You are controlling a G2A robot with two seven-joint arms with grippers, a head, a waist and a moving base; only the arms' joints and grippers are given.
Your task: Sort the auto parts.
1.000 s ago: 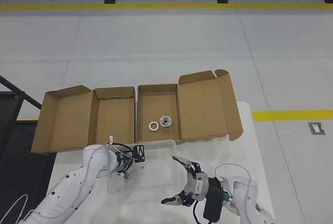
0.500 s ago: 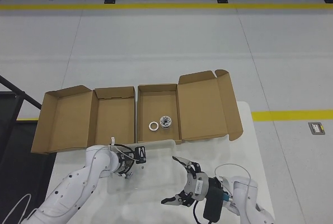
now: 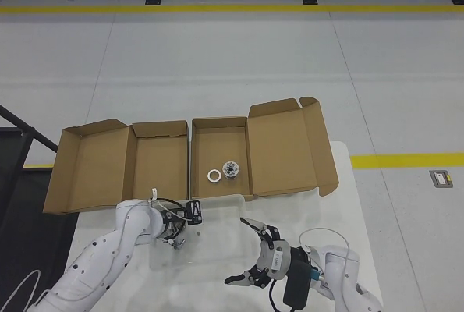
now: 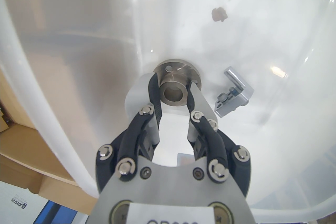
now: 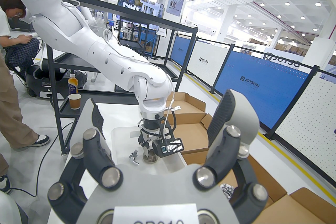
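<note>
White desk [image 3: 347, 209] on a grey factory floor w/ yellow lines; blue & white partition panels stand behind, as seen from the right wrist. Two open cardboard boxes sit side by side along the desk's far edge: left box [image 3: 160, 160] & right box [image 3: 216, 144]. The right box holds a white ring [image 3: 214, 175] & a round bearing-like part [image 3: 230, 168], just beside each other close to its near wall. A translucent plastic bin [image 3: 216, 204] sits just near of the boxes, approx desk ctr.

The left end effector [image 4: 172, 88] is down inside the bin at its left side. Its fingers [image 4: 153, 93] pinch the hub of a flanged metal bushing [image 4: 181, 69] from both sides, flange toward the bin floor. Can't tell if the flange touches the floor. An angled alu. bracket [image 4: 233, 96] lies on the bin floor just beside the bushing, not touching it. A small brown scrap [image 4: 218, 14] lies farther off on the same floor.

The right end effector [image 5: 161, 101] hangs over the near right part of the desk, by the bin's right end, fingers spread wide & pointing left toward the other arm.
</note>
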